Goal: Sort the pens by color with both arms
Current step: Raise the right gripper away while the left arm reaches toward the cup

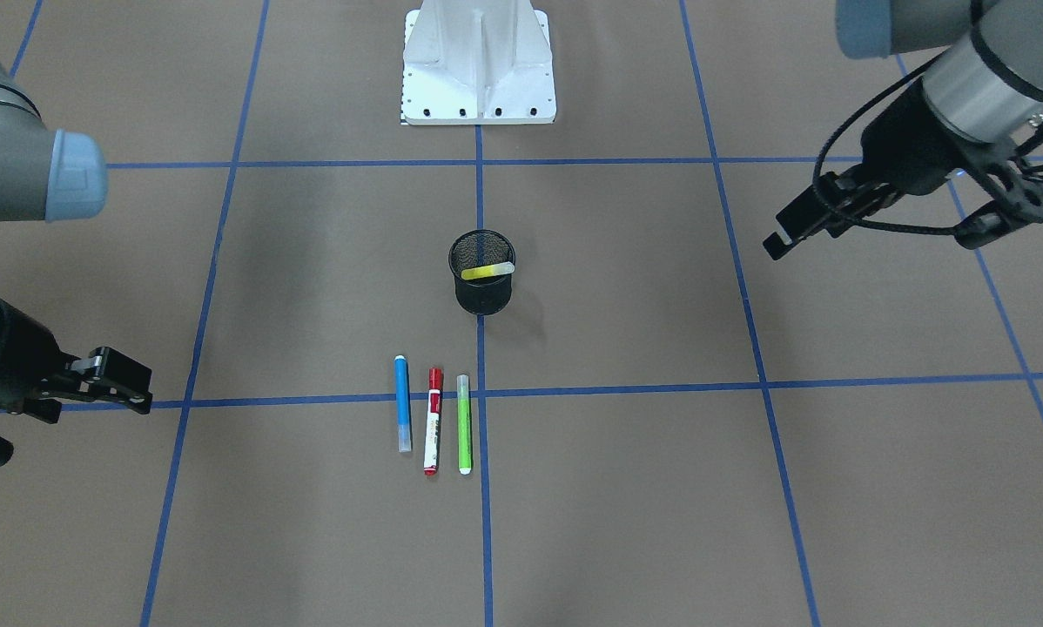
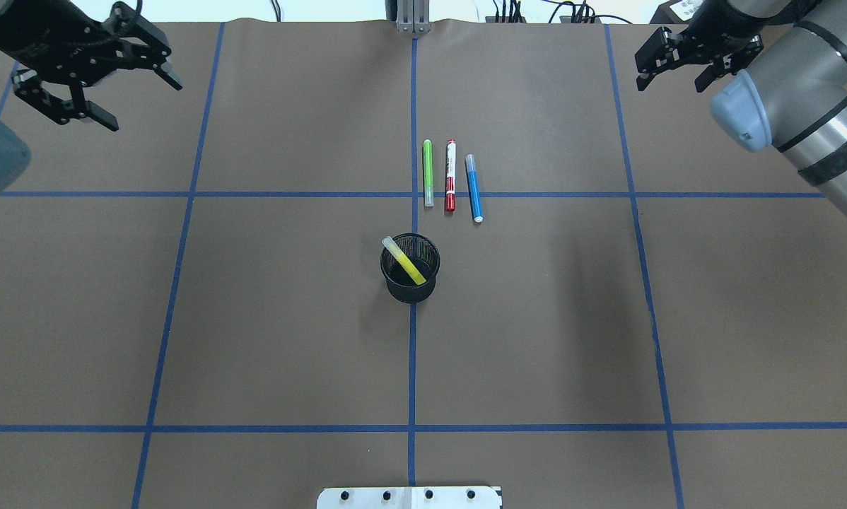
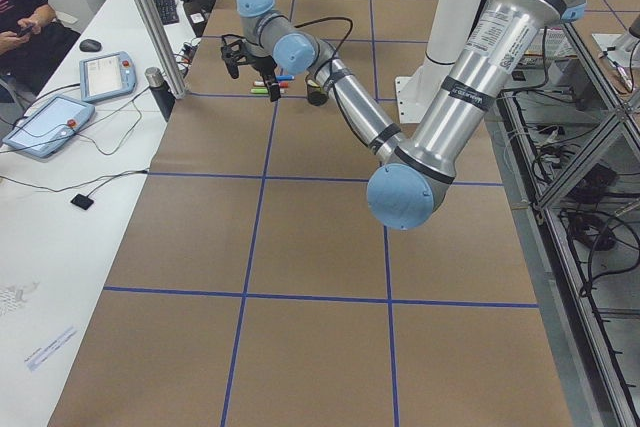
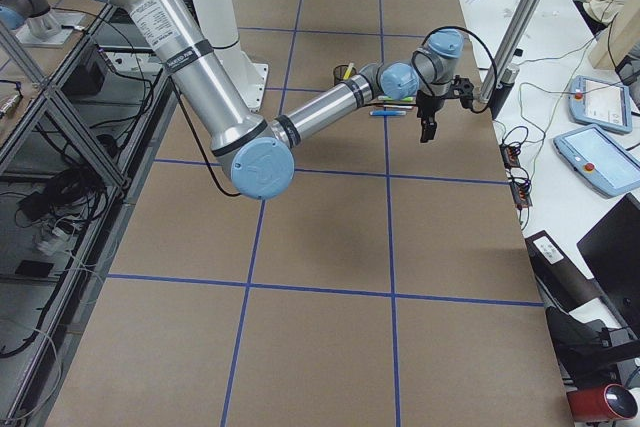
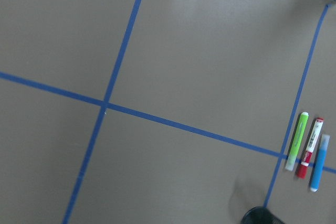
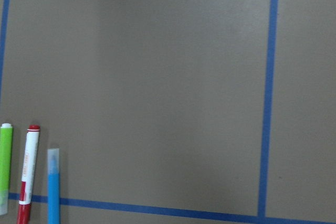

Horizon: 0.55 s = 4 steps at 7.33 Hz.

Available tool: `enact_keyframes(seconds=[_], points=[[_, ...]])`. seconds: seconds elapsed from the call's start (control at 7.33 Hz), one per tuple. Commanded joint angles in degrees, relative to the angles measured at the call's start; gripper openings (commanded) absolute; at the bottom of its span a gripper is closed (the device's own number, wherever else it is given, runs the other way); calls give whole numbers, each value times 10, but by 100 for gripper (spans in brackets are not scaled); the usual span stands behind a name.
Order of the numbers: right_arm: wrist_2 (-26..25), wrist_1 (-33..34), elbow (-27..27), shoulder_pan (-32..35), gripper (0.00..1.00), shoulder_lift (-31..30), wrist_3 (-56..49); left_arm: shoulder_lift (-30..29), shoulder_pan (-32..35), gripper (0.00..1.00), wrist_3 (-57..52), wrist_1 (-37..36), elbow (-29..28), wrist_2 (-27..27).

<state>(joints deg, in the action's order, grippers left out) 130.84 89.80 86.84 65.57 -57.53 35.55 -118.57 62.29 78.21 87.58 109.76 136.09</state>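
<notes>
Three pens lie side by side on the brown table: green (image 2: 428, 173), white-bodied with red cap (image 2: 450, 175) and blue (image 2: 474, 188). The front view also shows the green pen (image 1: 464, 424), the red one (image 1: 434, 420) and the blue one (image 1: 402, 402). The yellow highlighter (image 2: 404, 260) leans inside the black mesh cup (image 2: 411, 293), just nearer the robot than the row. My left gripper (image 2: 148, 107) is open and empty, far left of the pens. My right gripper (image 2: 669, 86) is open and empty, far right. The wrist views show the pens at their edges, green (image 5: 296, 141) and blue (image 6: 53, 187).
The white base stand (image 1: 478, 70) sits at the robot's side of the table. Blue tape lines (image 2: 413, 353) mark a grid on the brown surface. Desks with tablets (image 3: 45, 122) and cables run along the operators' side of the table.
</notes>
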Motion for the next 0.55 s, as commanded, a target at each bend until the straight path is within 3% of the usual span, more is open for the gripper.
enact_keyframes(seconds=[0.0,0.27,0.41], points=[[-3,3,3,12,98,-14,-7,-32,-64,99,124,8,7,-72],[-6,4,3,14,98,-15,-7,-66,-103,99,134,-26,2,-108],[-6,3,3,14,98,-16,-7,-111,-127,99,133,-94,-2,-135]])
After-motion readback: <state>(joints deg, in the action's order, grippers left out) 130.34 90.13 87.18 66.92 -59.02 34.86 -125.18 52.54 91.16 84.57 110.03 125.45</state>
